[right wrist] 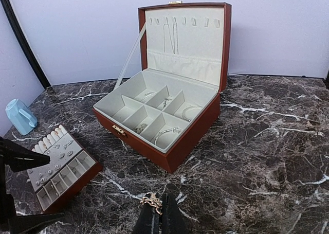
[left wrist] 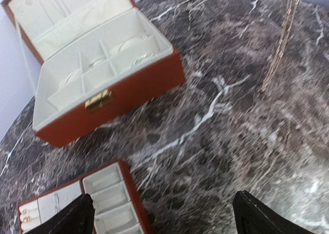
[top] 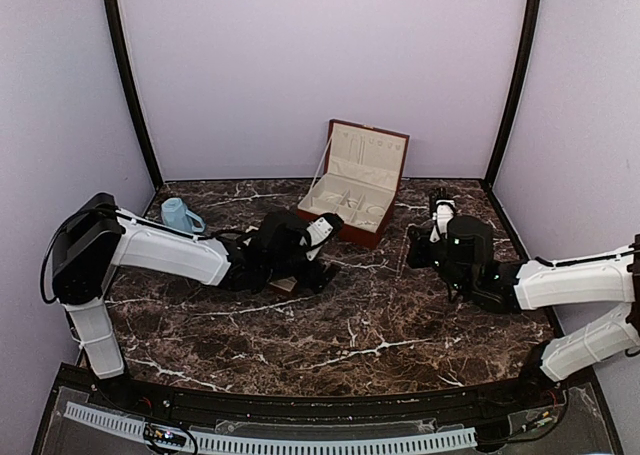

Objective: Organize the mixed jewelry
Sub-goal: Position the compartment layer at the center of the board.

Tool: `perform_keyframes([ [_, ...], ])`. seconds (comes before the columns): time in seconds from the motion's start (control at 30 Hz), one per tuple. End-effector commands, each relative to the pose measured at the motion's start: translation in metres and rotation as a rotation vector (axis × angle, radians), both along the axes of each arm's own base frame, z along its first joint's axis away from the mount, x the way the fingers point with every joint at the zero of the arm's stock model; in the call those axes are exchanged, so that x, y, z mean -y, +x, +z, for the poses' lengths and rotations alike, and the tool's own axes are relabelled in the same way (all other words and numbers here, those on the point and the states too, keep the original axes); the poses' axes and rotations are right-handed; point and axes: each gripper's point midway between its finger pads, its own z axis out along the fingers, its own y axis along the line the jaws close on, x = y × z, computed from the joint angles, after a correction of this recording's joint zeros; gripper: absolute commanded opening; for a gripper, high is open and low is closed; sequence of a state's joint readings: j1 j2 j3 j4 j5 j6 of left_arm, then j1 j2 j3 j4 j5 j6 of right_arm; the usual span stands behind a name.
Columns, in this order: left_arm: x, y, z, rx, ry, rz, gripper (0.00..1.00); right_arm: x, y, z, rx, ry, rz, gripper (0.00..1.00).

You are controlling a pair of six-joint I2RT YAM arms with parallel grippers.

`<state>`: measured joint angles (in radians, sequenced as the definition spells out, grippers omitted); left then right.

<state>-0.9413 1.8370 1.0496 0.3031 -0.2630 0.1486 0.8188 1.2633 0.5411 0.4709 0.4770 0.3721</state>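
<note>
Soft, even light leaves only faint shadows on the dark white-veined marble tabletop (top: 330, 325) — the right wrist view is crisp, the left wrist view smeared and soft, with the cream lining of the red-brown hinged box (left wrist: 131, 87) nearly washed out.

walls (top: 320, 65): pale lilac | table (top: 400, 320): dark white-veined marble | corner posts (top: 126, 75): black
</note>
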Motion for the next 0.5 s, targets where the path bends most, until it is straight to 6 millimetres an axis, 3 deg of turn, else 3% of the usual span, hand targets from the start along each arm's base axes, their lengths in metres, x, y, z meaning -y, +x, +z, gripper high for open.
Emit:
perform_keyframes([
  [0.0,0.047,0.001,0.044,-0.059,-0.187,-0.132,0.96,0.012,0.002,0.007,0.025,0.028,-0.042,0.00],
  [0.07,0.061,0.009,0.047,-0.061,-0.203,-0.141,0.96,0.014,0.001,0.007,0.023,0.028,-0.046,0.00],
  [0.1,0.070,0.015,0.060,-0.046,-0.226,-0.145,0.96,0.015,0.000,0.007,0.022,0.029,-0.048,0.00],
  [0.13,0.074,0.020,0.049,-0.063,-0.211,-0.140,0.95,0.017,-0.001,0.007,0.020,0.028,-0.050,0.00],
  [0.17,0.082,0.027,0.062,-0.045,-0.237,-0.140,0.95,0.019,-0.001,0.009,0.025,0.034,-0.055,0.00],
  [0.2,0.086,0.032,0.051,-0.062,-0.225,-0.133,0.95,0.020,-0.002,0.010,0.025,0.036,-0.059,0.00],
  [0.23,0.094,0.039,0.064,-0.052,-0.255,-0.127,0.95,0.022,-0.003,0.010,0.025,0.039,-0.063,0.00],
  [0.27,0.096,0.044,0.051,-0.075,-0.241,-0.117,0.95,0.025,-0.004,0.011,0.027,0.039,-0.069,0.00],
  [0.3,0.102,0.051,0.063,-0.071,-0.274,-0.110,0.95,0.027,-0.005,0.012,0.029,0.042,-0.074,0.00],
  [0.33,0.104,0.055,0.050,-0.097,-0.260,-0.102,0.95,0.029,-0.006,0.013,0.031,0.045,-0.079,0.00],
  [0.37,0.110,0.061,0.059,-0.089,-0.280,-0.101,0.95,0.031,-0.007,0.013,0.031,0.047,-0.085,0.00],
  [0.4,0.112,0.065,0.044,-0.121,-0.266,-0.089,0.94,0.033,-0.008,0.013,0.031,0.046,-0.090,0.00],
  [0.43,0.118,0.070,0.055,-0.117,-0.292,-0.087,0.94,0.035,-0.009,0.014,0.032,0.049,-0.093,0.00],
  [0.47,0.120,0.072,0.039,-0.142,-0.270,-0.081,0.93,0.036,-0.010,0.014,0.032,0.049,-0.097,0.00],
])
